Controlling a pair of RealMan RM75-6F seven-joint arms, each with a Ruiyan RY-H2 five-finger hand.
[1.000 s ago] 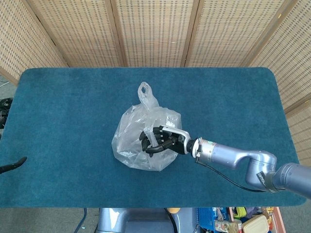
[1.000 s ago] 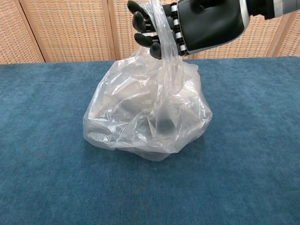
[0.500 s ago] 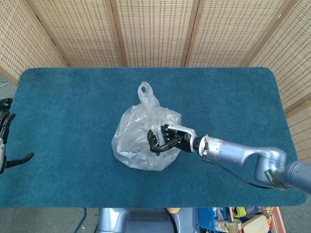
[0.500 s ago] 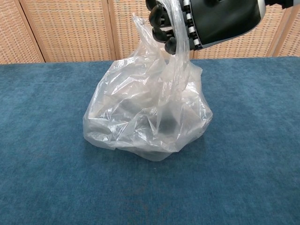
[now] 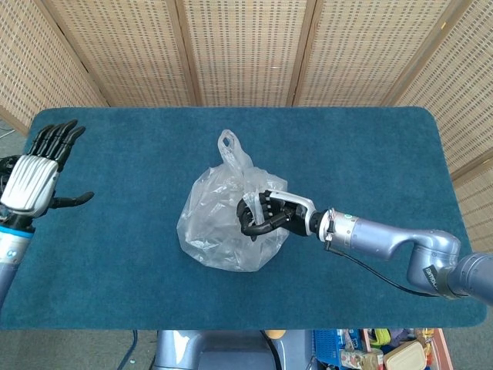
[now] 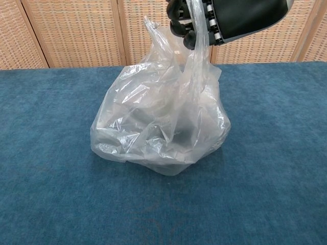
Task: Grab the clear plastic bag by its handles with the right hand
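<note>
One handle [image 6: 198,38] of the bag [image 5: 231,223] I grip in my right hand [image 5: 266,216], above the bag. The other handle [image 5: 230,146] stands up from the top of the bag. My left hand [image 5: 38,173] is spread empty, far left of it.

The clear plastic bag [image 5: 223,227] is sitting near the middle of the table [image 5: 370,146], the only thing standing on it. The right hand [image 5: 266,216] is gripping one handle above the bag, and its arm is stretching across toward the front right corner, blocking that stretch. The other handle [image 5: 229,144] is sticking up above the bag. The left hand [image 5: 35,177] is hovering with fingers spread at the left edge, well apart from the bag.
</note>
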